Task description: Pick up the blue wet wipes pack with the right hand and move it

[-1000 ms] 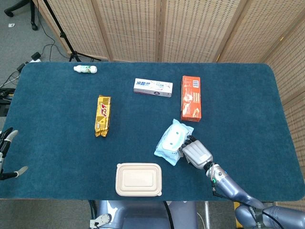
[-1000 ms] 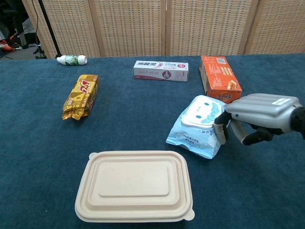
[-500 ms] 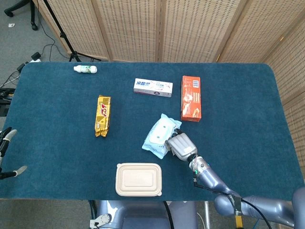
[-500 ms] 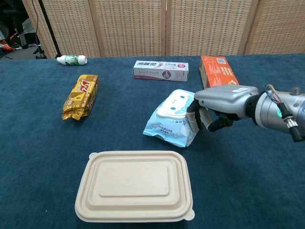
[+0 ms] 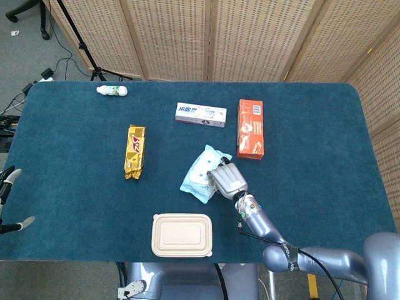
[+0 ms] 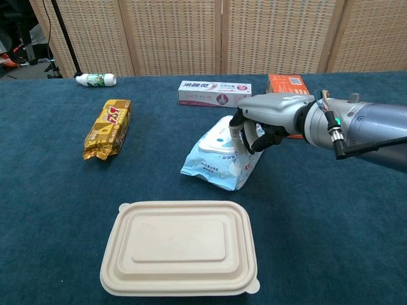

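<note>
The blue wet wipes pack point(image 5: 199, 174) point(image 6: 213, 157) rests on the blue tablecloth, near the table's middle. My right hand point(image 5: 227, 180) point(image 6: 261, 121) grips its right side, fingers curled over the pack's edge. The right forearm point(image 6: 356, 126) reaches in from the right. Only the fingertips of my left hand point(image 5: 7, 200) show at the left edge of the head view, spread apart and holding nothing.
A beige lidded food container point(image 5: 182, 235) point(image 6: 180, 248) lies at the front edge. A yellow snack bag point(image 5: 134, 151) lies left, a toothpaste box point(image 5: 200, 114) and an orange box point(image 5: 250, 129) behind, a small white bottle point(image 5: 112, 90) far back left.
My right hand has slid the wipes pack leftward and away from the front edge, keeping it down on the table. The left hand stays put.
</note>
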You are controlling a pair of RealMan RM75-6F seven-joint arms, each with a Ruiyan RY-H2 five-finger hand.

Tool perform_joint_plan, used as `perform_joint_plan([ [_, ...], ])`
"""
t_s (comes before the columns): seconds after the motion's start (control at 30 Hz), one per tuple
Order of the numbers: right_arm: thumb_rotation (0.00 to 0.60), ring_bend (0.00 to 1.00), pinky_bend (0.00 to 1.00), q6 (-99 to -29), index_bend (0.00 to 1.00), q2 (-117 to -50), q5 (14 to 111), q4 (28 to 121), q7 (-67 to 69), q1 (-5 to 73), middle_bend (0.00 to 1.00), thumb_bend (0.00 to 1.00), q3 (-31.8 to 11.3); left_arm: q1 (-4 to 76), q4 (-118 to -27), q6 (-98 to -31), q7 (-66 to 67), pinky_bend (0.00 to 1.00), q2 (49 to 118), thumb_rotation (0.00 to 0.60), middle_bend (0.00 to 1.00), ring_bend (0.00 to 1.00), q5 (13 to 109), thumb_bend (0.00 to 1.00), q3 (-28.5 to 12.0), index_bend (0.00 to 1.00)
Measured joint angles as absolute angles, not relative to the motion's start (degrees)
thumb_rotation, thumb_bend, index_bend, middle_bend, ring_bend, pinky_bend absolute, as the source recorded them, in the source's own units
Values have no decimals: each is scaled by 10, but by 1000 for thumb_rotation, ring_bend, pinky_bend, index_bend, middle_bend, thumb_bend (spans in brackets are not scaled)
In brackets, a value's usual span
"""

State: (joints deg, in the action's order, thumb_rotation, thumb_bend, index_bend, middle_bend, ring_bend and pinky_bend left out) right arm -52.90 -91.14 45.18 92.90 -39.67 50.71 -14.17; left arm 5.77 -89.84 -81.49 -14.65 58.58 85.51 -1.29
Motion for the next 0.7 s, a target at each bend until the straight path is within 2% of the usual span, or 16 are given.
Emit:
perform_joint_plan([
  [0.03, 600, 0, 119, -531, 320, -909, 454, 933, -397, 508, 142, 981, -141, 58, -898, -814, -147, 0, 586, 600, 0, 0, 854, 0, -13, 0],
  [0.1, 600, 0, 94, -535, 279, -899, 466, 948, -394, 507, 88, 701, -140, 59, -897, -812, -146, 0, 586, 600, 0, 0, 852, 0, -14, 0],
  [0.13, 600, 0, 77, -536, 226, -893, 473, 956, -392, 507, 47, 406, -139, 59, -897, -811, -146, 0, 587, 600, 0, 0, 851, 0, -14, 0],
  [0.17, 600, 0, 68, -537, 161, -887, 481, 963, -389, 506, 16, 153, -137, 59, -897, -810, -145, 0, 587, 600, 0, 0, 851, 0, -14, 0],
  [0.2, 600, 0, 62, -539, 106, -878, 493, 972, -386, 505, 1, 19, -135, 59, -897, -809, -145, 0, 587, 600, 0, 0, 851, 0, -14, 0],
  [0.27, 600, 0, 57, -541, 47, -867, 514, 983, -379, 502, 0, 0, -132, 60, -897, -809, -143, 0, 587, 600, 0, 0, 852, 0, -13, 0],
  [0.37, 600, 0, 40, -551, 9, -848, 565, 1000, -369, 495, 0, 0, -124, 60, -899, -808, -137, 0, 589, 600, 0, 0, 854, 0, -12, 0],
  [0.6, 600, 0, 27, -584, 0, -810, 726, 1004, -333, 473, 0, 0, -88, 61, -901, -805, -128, 0, 591, 600, 0, 0, 851, 0, -12, 0],
  [0.7, 600, 0, 26, -590, 0, -812, 753, 978, -315, 468, 0, 0, -76, 63, -901, -801, -123, 0, 593, 600, 0, 0, 847, 0, -13, 0],
])
